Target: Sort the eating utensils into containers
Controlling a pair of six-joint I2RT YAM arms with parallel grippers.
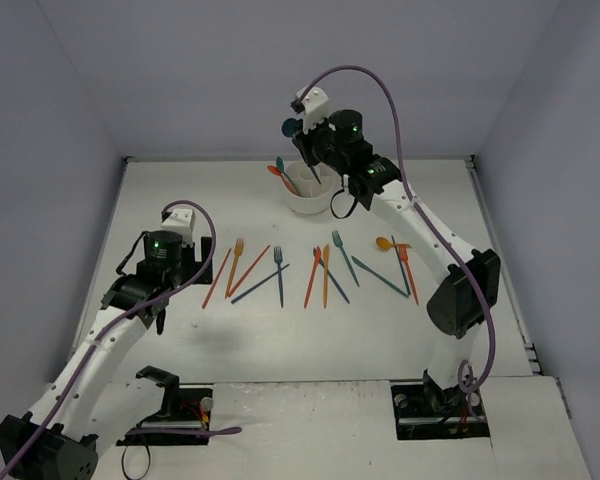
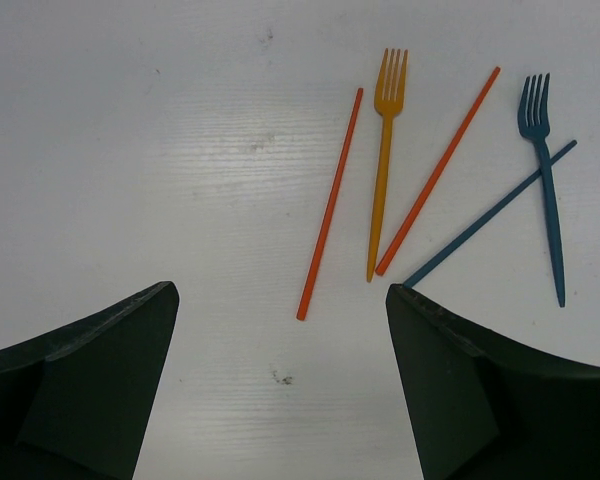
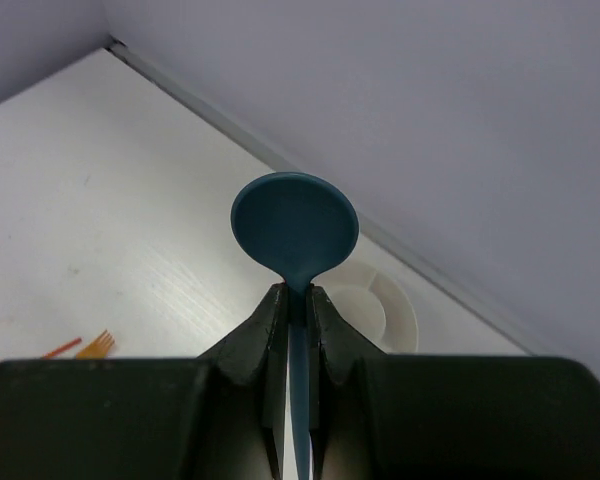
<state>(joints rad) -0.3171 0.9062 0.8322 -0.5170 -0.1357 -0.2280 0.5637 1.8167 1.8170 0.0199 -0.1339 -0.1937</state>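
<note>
The white cup (image 1: 310, 200) stands at the back middle of the table, with an orange spoon and a teal spoon (image 1: 279, 166) leaning in it. My right gripper (image 1: 307, 150) hangs above the cup, shut on a dark teal spoon (image 1: 291, 127) by its neck, bowl up. In the right wrist view the spoon's bowl (image 3: 294, 225) sticks out past the gripper (image 3: 298, 300), with the cup (image 3: 385, 312) behind. My left gripper (image 2: 280, 292) is open and empty above bare table. Ahead of it lie an orange knife (image 2: 330, 204), an orange fork (image 2: 383, 160), a red-orange knife (image 2: 438, 170) and a blue fork (image 2: 545, 170).
Several utensils lie in a row across mid-table: an orange and blue group (image 1: 250, 272) on the left, a crossed cluster (image 1: 322, 276) in the middle, and a teal fork (image 1: 344, 257), a teal knife (image 1: 380, 277) and an orange spoon (image 1: 384, 243) on the right. Walls enclose the table.
</note>
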